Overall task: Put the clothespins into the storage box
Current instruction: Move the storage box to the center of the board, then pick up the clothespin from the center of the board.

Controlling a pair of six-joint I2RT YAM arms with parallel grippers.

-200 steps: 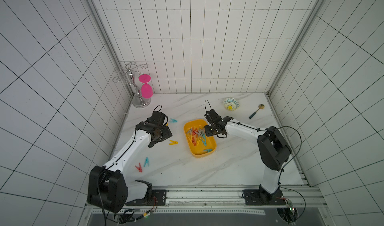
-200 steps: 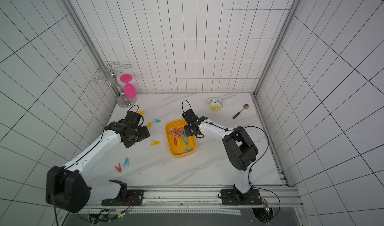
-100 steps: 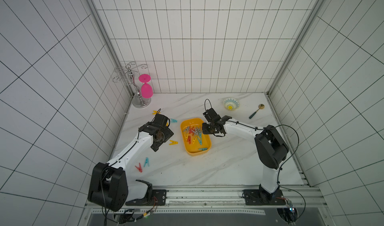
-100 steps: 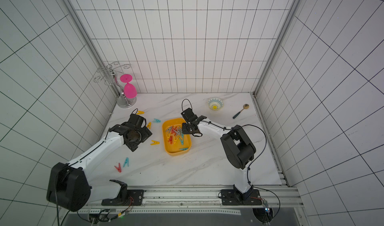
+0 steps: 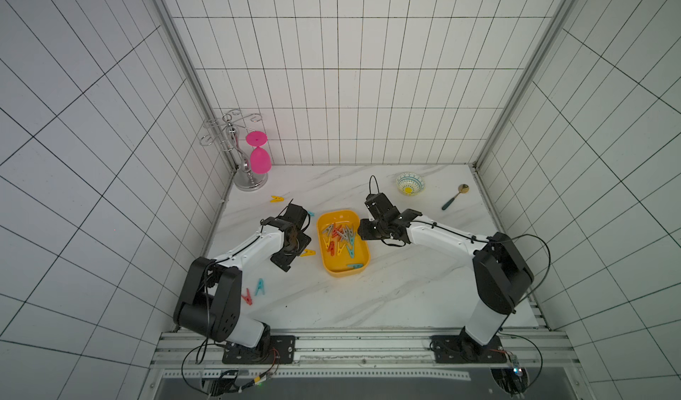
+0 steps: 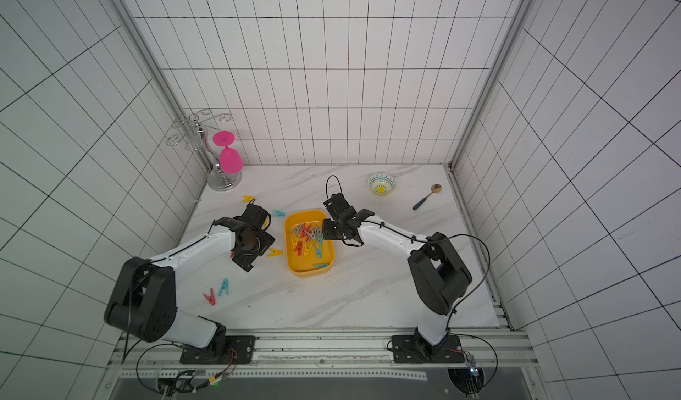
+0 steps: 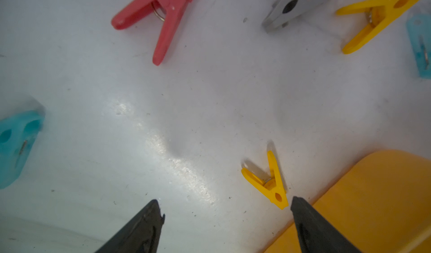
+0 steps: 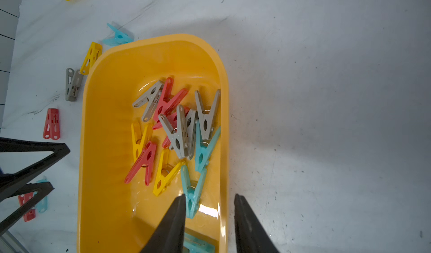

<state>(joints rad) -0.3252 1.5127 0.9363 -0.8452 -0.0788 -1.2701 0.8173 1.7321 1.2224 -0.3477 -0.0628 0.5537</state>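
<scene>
At the near left we see a red clothespin (image 5: 247, 298) and a teal clothespin (image 5: 260, 287) side by side on the table (image 5: 387, 287), well apart from the storage box (image 5: 339, 219). A far yellow clothespin (image 5: 276, 198) lies towards the back wall.

The left gripper (image 7: 227, 204) hovers low, jaws spread wide and empty. A small yellow clothespin (image 7: 268, 182) lies just ahead of one fingertip, beside the box's left wall, with several more loose nearby.

In the middle, the box holds a heap (image 8: 177, 128) of roughly a dozen.

The right gripper (image 8: 210, 196) hangs over the box's right rim, jaws parted and pinching nothing. A blue-green clothespin (image 8: 192, 193) lies in the box just before them.

We judge the task past halfway, with about eight still outside, all on the left.
</scene>
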